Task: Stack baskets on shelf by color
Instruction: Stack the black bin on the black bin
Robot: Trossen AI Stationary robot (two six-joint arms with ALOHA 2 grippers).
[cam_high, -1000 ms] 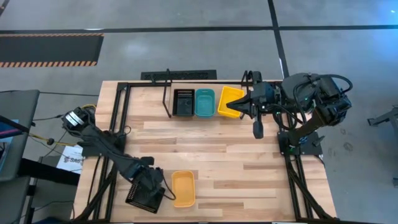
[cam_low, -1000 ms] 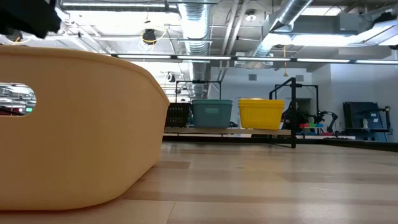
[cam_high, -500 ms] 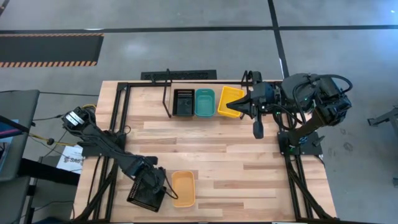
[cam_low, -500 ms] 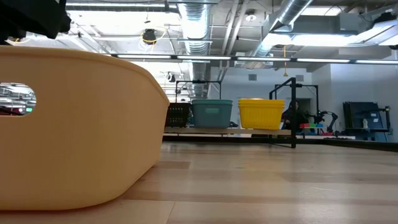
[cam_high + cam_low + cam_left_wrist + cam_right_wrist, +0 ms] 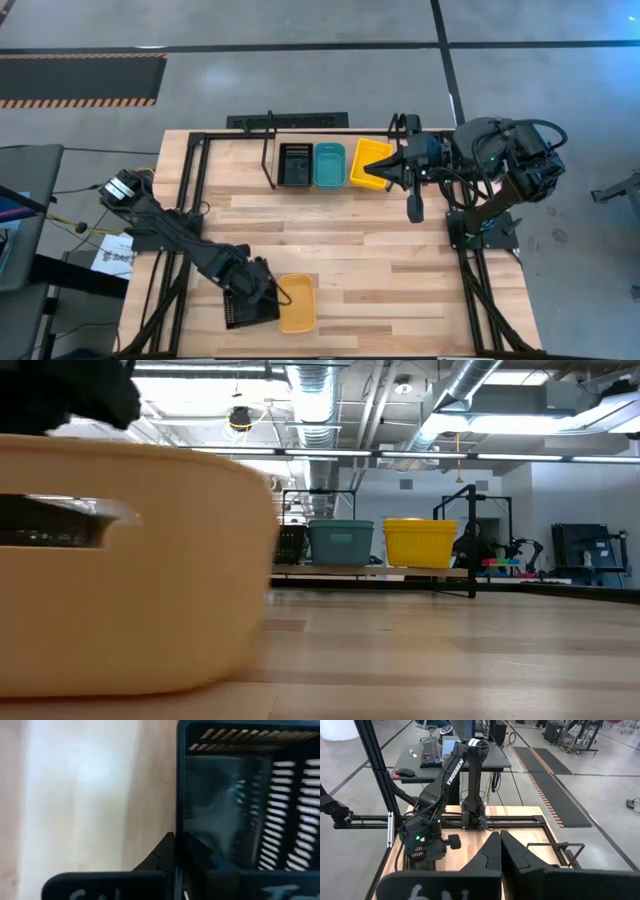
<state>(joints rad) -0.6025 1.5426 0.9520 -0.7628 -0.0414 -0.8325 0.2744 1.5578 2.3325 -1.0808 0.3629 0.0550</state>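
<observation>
At the table's near left, my left gripper points down and is shut on a black basket, right beside an orange basket that fills the low view's left. On the shelf at the far edge, a black basket, a teal one and a yellow one stand in a row. My right gripper hangs shut and empty, high above the yellow basket. My left gripper grips the black basket's side wall at its rim, one finger inside the basket and one finger outside. The fingers come from above, pointing down. Whether the basket's bottom is off the table, I cannot tell.
A black frame edges the wooden table on the left, right and far sides. Bare wood lies between the shelf and the near baskets. Cables and a paper lie off the table's left side.
My left gripper has moved toward the table's right edge and rolled a little, carrying the black basket with it. The basket has turned from askew to square against the orange basket's left side. The orange basket has turned slightly.
</observation>
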